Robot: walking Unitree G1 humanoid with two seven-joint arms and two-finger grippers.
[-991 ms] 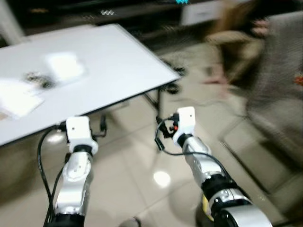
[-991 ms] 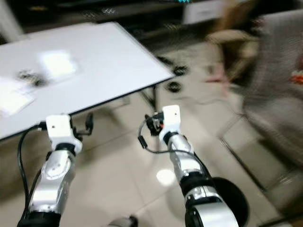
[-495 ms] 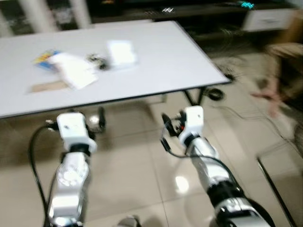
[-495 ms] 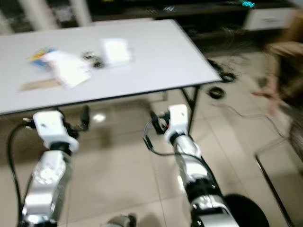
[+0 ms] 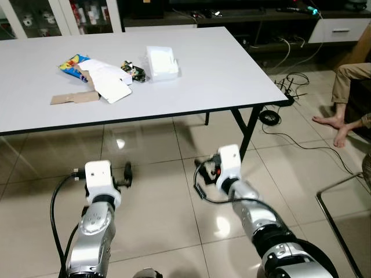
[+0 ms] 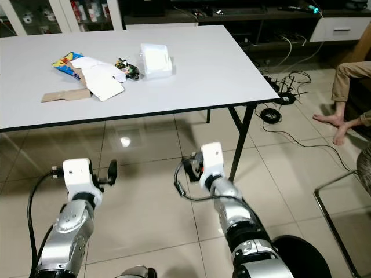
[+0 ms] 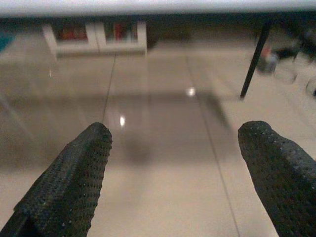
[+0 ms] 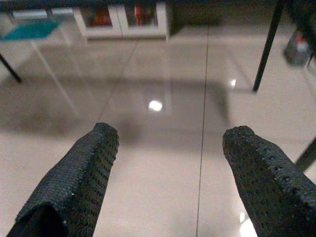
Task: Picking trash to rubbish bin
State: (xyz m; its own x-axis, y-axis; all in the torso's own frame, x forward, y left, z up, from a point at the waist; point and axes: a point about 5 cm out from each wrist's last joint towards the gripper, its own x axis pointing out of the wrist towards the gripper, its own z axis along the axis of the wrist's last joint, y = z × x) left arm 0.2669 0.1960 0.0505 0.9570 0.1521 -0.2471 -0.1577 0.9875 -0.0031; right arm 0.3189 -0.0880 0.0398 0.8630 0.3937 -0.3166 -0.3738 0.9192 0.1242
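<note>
Trash lies on the far left part of a white table (image 5: 226,75): a colourful wrapper (image 5: 71,62), white paper pieces (image 5: 109,84), a brown cardboard strip (image 5: 74,98), a small dark wrapper (image 5: 133,71) and a white box (image 5: 162,61). Both arms are held low over the tiled floor, in front of the table's near edge. My left gripper (image 7: 177,133) is open with nothing between its fingers (image 7: 74,173). My right gripper (image 8: 170,136) is open too, also holding nothing. A black round thing, perhaps the bin (image 6: 297,255), sits on the floor by my right arm.
A person's legs and bare feet (image 5: 342,121) are at the right. Cables and a power strip (image 5: 284,87) lie on the floor past the table's right corner. A black table leg (image 5: 246,130) stands near my right arm. A metal chair leg (image 5: 342,185) is at the lower right.
The camera has swung left and the blur has gone; the table now lies squarely ahead. Both arms have dipped a little lower.
</note>
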